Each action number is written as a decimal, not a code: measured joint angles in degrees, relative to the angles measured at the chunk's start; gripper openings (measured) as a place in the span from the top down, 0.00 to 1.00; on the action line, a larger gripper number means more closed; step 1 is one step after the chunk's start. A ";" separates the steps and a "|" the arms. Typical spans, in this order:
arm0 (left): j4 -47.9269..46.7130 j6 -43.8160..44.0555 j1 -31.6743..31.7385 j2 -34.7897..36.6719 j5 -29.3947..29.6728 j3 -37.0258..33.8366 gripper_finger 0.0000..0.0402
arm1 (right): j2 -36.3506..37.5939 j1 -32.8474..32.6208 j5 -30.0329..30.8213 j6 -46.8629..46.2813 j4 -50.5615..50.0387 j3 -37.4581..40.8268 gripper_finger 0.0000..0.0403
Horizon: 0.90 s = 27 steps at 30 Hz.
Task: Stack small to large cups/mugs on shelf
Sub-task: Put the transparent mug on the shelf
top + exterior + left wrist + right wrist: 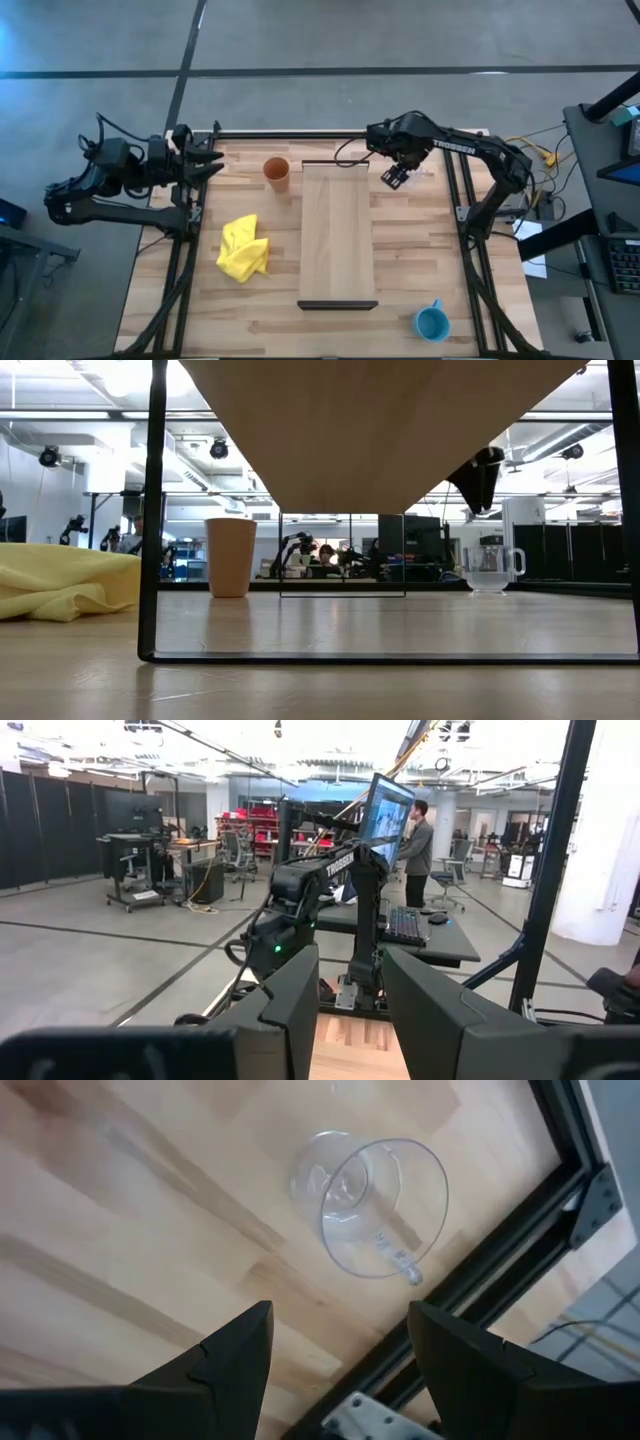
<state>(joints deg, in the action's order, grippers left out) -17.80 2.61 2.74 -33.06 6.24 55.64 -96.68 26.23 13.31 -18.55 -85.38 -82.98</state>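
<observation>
The clear glass mug (370, 1205) stands upright on the tabletop near the far right corner, and also shows in the low view (490, 567). My right gripper (395, 178) hovers above and beside it, open and empty. The orange-brown cup (277, 172) stands upright on the table left of the shelf's far end. The light-blue mug (432, 322) stands near the front right. The pale wooden shelf (337, 235) runs down the table's middle on a dark frame. My left gripper (205, 160) waits open at the far left edge.
A crumpled yellow cloth (243, 248) lies left of the shelf. Black frame rails (520, 1260) border the table close to the glass mug. A person stands at a desk (415, 845) in the room beyond.
</observation>
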 joint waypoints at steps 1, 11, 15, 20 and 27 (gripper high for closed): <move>0.00 0.00 0.00 0.04 0.00 0.00 0.75 | 0.05 0.02 0.01 0.97 0.17 0.03 0.44; -1.27 0.00 0.00 0.22 0.04 -0.43 0.75 | 4.19 0.06 -0.58 9.21 0.37 2.19 0.44; -1.27 0.00 0.00 0.13 0.11 -0.71 0.75 | 5.84 0.06 -2.35 11.48 1.35 5.46 0.44; -1.25 0.02 0.00 0.11 0.22 -0.72 0.75 | 6.42 0.06 -2.04 13.73 4.68 9.54 0.44; -1.22 0.01 0.01 0.11 0.47 -0.72 0.75 | 6.49 0.06 -0.66 16.85 10.59 13.00 0.44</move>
<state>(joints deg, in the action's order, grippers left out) -19.02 2.62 2.76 -32.94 6.71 54.92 -90.19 26.28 12.64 -1.70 -74.79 -69.98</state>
